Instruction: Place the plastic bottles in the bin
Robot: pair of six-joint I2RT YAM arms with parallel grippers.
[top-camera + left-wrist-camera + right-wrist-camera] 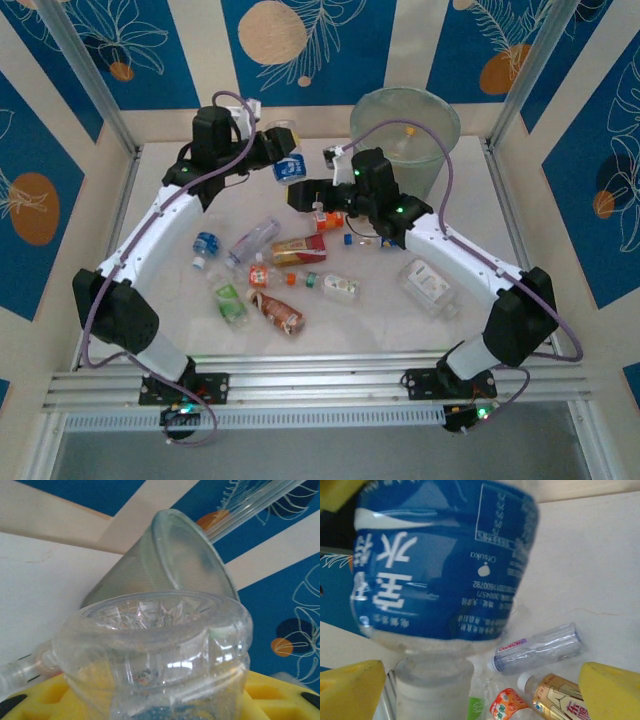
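Clear bottle [150, 645], ribbed star-moulded base; tapered translucent bin [170, 555] behind.

White links [155, 222], black joints [128, 312], purple cables [450, 170]

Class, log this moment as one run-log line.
left gripper: shut on blue bottle | right gripper: open near it | bin: upright | other bottles: one in bin, rest on table

Pale tabletop [370, 325] with the bin [432, 172] upright at its far right corner and plastic bottles [335, 287] lying loose across the middle: a blue-labelled one [205, 245], a clear one [252, 238], a red-and-tan one [298, 250], a green one [230, 300], a brown one [278, 312] and, well apart on the right, a broad clear one [428, 285].
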